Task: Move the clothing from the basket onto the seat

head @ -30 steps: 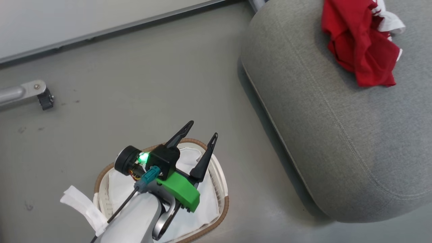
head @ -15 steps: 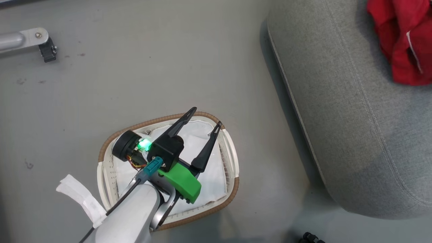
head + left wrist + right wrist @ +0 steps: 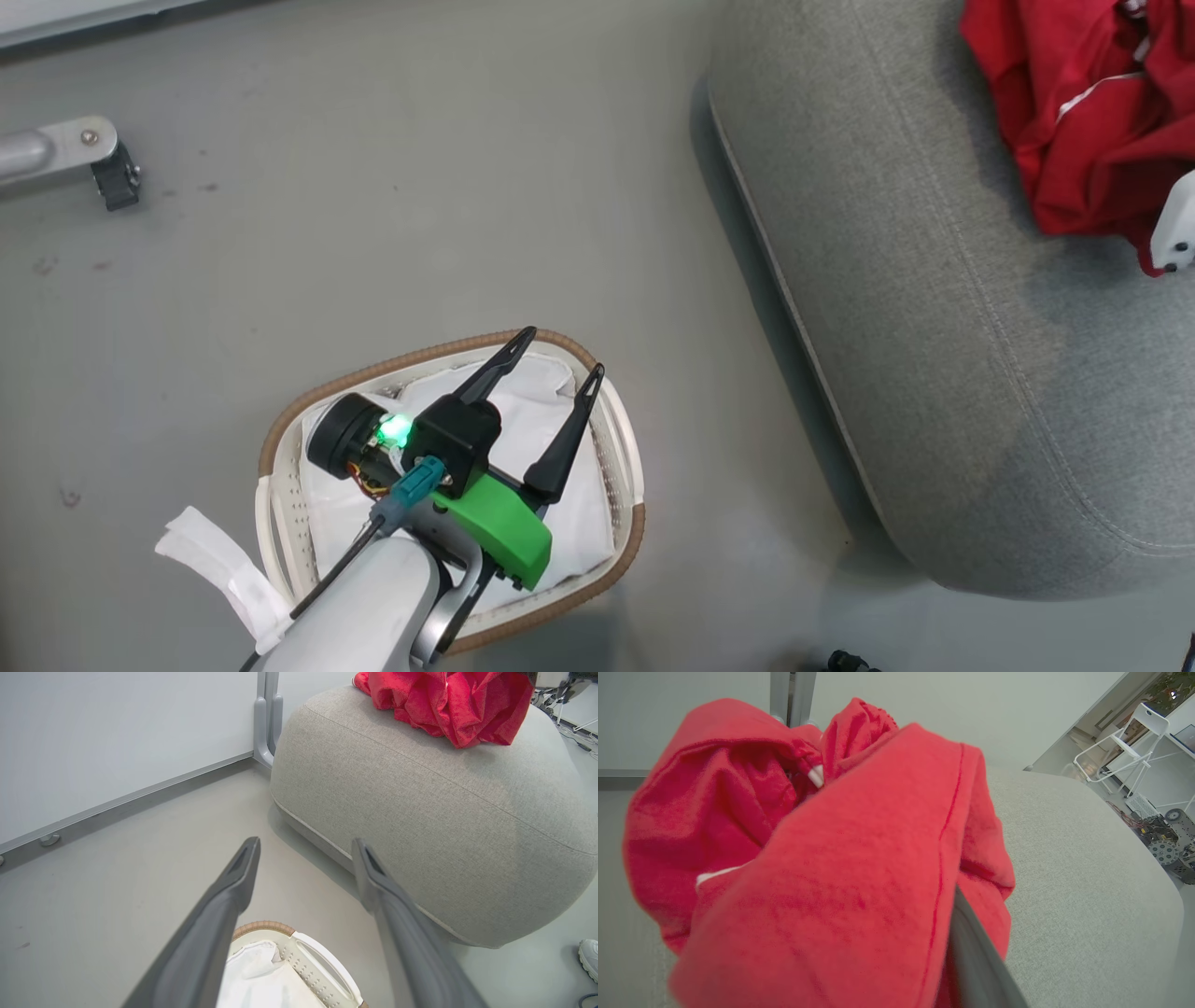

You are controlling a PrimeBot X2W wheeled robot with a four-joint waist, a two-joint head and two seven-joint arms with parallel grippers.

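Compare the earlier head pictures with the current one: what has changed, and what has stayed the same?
The whole picture shifted, so the camera moved. A pale part of the right arm has come into view at the edge of the clothes on the seat. Unchanged: the left tool, open above the basket, which holds its white liner; the clothes on the seat.

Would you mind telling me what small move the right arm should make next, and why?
Probably open the right gripper and draw it back: the red clothing is draped over its finger and already lies on the grey seat, while the basket shows just its white liner.
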